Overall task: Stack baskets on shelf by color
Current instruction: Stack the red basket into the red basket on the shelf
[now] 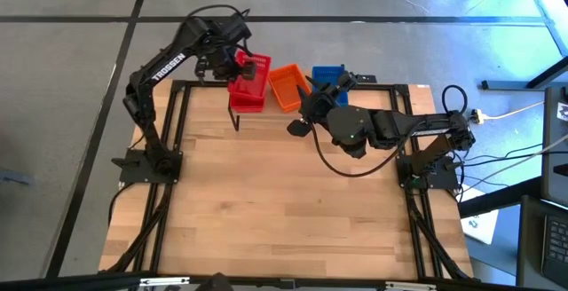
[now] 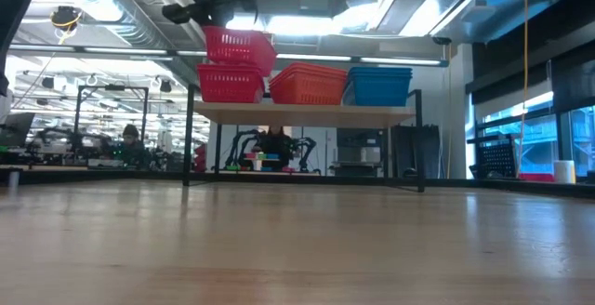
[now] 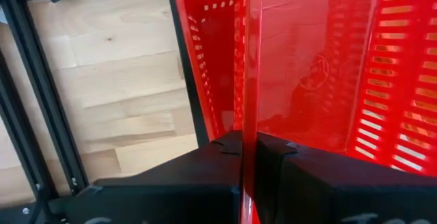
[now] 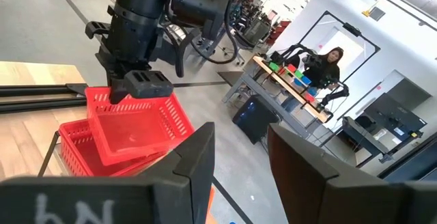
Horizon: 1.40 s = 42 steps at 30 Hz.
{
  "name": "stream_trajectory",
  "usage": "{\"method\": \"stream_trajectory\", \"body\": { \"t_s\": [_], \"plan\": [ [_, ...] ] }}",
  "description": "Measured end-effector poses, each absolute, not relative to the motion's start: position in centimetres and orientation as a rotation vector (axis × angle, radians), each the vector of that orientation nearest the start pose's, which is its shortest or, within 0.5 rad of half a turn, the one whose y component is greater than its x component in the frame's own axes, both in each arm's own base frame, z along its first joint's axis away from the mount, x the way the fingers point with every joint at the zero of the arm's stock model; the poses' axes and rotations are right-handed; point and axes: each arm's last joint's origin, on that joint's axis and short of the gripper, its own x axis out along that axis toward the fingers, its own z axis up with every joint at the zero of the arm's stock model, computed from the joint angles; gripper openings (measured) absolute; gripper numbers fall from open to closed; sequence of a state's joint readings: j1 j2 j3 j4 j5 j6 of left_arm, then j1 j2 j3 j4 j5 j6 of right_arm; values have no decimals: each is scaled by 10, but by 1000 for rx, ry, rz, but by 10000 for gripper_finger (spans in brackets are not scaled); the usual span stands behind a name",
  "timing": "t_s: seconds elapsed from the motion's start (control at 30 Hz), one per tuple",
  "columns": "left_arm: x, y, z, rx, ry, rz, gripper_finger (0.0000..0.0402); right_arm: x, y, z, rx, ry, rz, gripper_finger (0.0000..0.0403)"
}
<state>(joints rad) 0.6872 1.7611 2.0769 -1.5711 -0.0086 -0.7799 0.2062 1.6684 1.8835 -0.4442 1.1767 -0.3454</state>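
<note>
The shelf (image 2: 307,112), a light wooden plank on thin black legs, is standing at the far edge of the wooden tabletop (image 1: 284,211). Three groups of baskets are sitting directly on the plank in a row. In the low view, a red basket stack (image 2: 228,82) is occupying the left end, an orange basket stack (image 2: 309,84) is resting in the middle, and a blue basket stack (image 2: 379,86) is sitting at the right end. The orange and blue stacks are standing just beside each other. The number of baskets in each stack cannot be told.
</note>
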Motion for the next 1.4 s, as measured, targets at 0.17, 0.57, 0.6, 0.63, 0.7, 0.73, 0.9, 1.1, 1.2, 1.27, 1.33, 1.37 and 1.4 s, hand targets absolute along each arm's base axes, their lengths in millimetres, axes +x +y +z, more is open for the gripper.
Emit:
{"method": "stream_trajectory", "body": {
  "t_s": [0.17,0.57,0.6,0.63,0.7,0.73,0.9,1.1,1.2,1.27,1.33,1.37,1.4],
  "plan": [
    [243,199,404,-1078,932,1065,0,347,45,459,-469,350,-929,137],
    [237,204,406,-1072,929,1062,0,347,45,459,-473,352,-928,137],
    [236,205,406,-1079,929,1057,0,347,45,459,-473,352,-928,137],
    [235,205,406,-1086,928,1051,0,347,45,459,-474,353,-928,137],
    [235,206,406,-1102,929,1033,0,347,45,459,-477,354,-927,137],
    [235,206,406,-1102,931,1026,0,347,45,459,-483,358,-926,137],
    [234,207,406,-1087,938,1017,0,347,45,459,-513,371,-922,137],
    [233,208,406,-1071,945,1005,0,347,45,460,-512,370,-916,137],
    [230,209,407,-1066,940,1009,0,347,46,460,-507,358,-850,137],
    [230,209,408,-1053,946,1001,0,347,47,461,-506,350,-759,137],
    [230,208,408,-1051,947,997,0,344,49,463,-500,335,-651,137],
    [230,208,408,-1054,948,994,0,343,49,464,-497,330,-603,137],
    [230,208,408,-1052,948,994,0,342,50,465,-488,322,-559,137]
  ]
}}
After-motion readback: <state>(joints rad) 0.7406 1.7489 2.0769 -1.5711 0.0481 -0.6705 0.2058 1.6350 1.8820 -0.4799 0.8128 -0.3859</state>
